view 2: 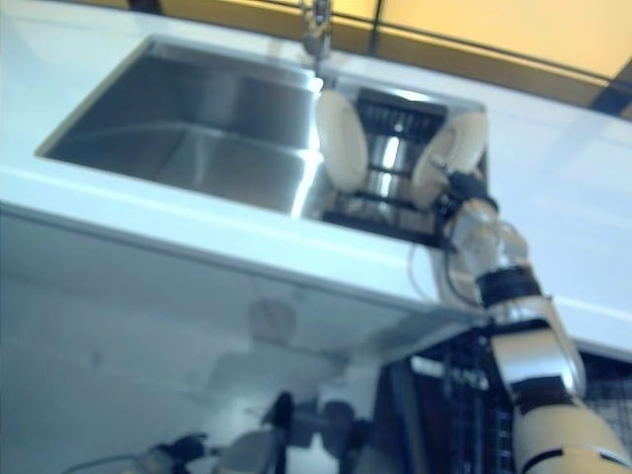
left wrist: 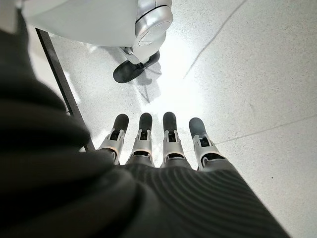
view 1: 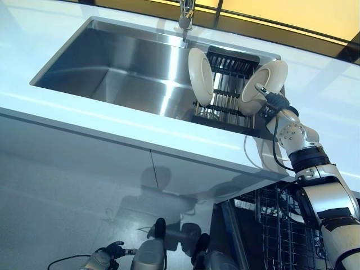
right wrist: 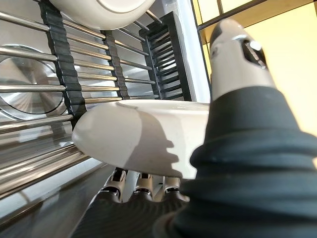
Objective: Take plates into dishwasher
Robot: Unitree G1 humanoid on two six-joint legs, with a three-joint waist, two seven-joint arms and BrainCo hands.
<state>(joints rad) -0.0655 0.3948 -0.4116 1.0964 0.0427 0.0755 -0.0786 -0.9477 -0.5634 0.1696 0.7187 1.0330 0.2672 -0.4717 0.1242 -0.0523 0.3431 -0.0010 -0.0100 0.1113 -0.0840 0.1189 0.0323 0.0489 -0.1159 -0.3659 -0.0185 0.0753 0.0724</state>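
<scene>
Two cream plates stand on edge in a black dish rack (view 1: 225,107) at the right end of the steel sink (view 1: 124,67). The left plate (view 1: 201,76) stands free. My right hand (view 1: 273,104) is open around the right plate's lower rim, not yet gripping it. In the right wrist view the thumb (right wrist: 237,54) stands open, off one face of that plate (right wrist: 133,134) and the fingers (right wrist: 143,186) curl behind the other face. The rim of the other plate (right wrist: 99,10) shows beyond it. My left hand (view 1: 115,250) hangs low near the floor, its fingers (left wrist: 171,144) straight and holding nothing.
A faucet (view 1: 186,14) rises behind the sink. The white counter (view 1: 84,118) runs along the sink's front edge. Below the counter at the lower right stands the dishwasher's pulled-out wire rack (view 1: 281,236). Cabinet fronts fill the lower left.
</scene>
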